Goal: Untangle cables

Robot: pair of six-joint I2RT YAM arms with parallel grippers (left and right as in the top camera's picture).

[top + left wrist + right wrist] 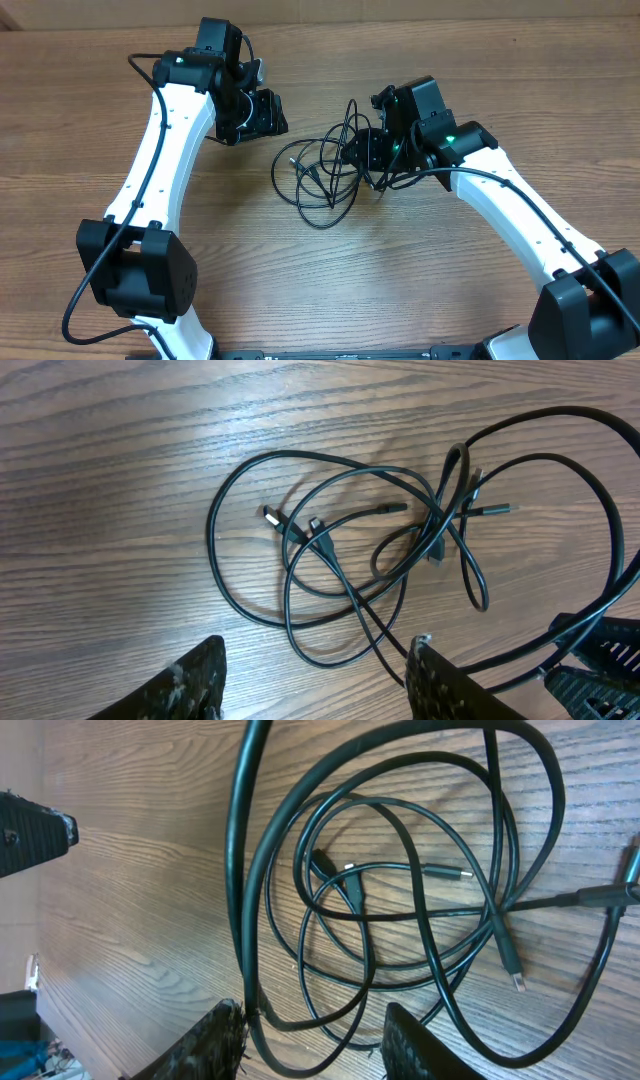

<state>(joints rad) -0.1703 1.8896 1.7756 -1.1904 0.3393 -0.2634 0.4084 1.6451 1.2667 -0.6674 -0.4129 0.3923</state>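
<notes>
The cables (322, 172) lie as one tangle of thin black loops on the wooden table between my two arms. In the left wrist view the cables (350, 550) spread ahead of my left gripper (315, 665), with several small plugs showing. That left gripper (266, 112) hangs open to the left of the pile with nothing between its fingers. One strand passes just beside its right finger (440, 680). My right gripper (364, 152) sits at the tangle's right edge. In its wrist view the right gripper (312, 1038) is open, and cable loops (400, 900) run between its fingers. One nearer strand (245, 870) touches the left finger (215, 1040).
The table (320, 270) is bare wood around the pile. My left gripper's body (30, 825) shows at the left edge of the right wrist view. Part of the right arm (600, 660) sits at the lower right of the left wrist view.
</notes>
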